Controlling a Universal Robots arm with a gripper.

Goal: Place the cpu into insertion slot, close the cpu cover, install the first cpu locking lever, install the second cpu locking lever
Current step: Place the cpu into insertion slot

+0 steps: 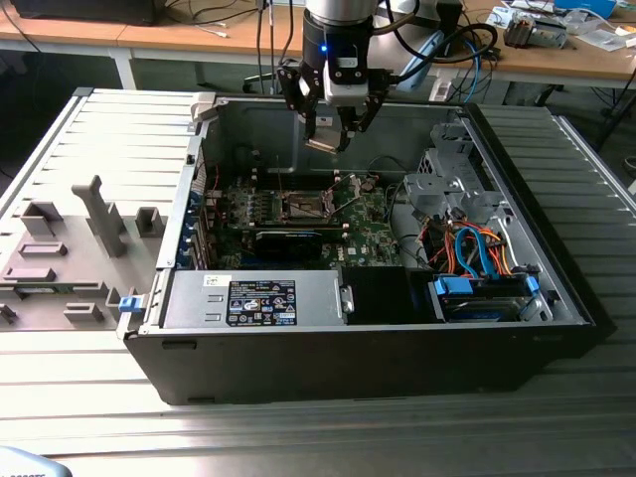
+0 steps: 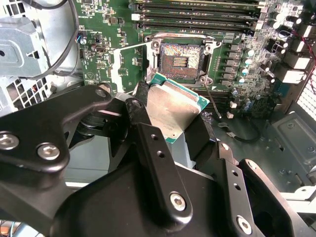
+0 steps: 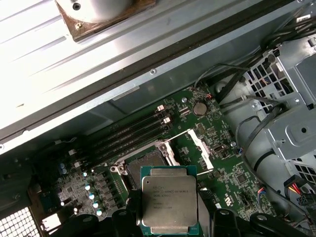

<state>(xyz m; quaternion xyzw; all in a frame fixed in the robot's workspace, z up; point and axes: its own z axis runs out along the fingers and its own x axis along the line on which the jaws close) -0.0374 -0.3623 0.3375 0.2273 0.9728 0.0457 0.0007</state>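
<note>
My gripper (image 1: 328, 139) hangs above the open computer case, shut on the cpu (image 1: 320, 145) by two opposite edges. The cpu (image 3: 169, 202) shows its silvery top and green rim between black fingers (image 3: 129, 223). In the second wrist view the cpu (image 2: 173, 108) sits tilted, held a little short of the insertion slot (image 2: 180, 57), clear of the board. The insertion slot (image 1: 306, 207) lies bare on the green circuit board (image 1: 363, 224), its dark pin field exposed. The cpu cover (image 2: 129, 66) stands swung open beside the slot, and it also shows as the cpu cover (image 3: 200, 148).
Narrow memory slots (image 2: 197, 15) run beside the socket. A long black card (image 1: 288, 239) lies on the board. A metal drive cage (image 1: 447, 189) with orange and blue cables (image 1: 472, 253) fills the exterior view's right. A grey fixture tray (image 1: 70, 248) lies outside the case.
</note>
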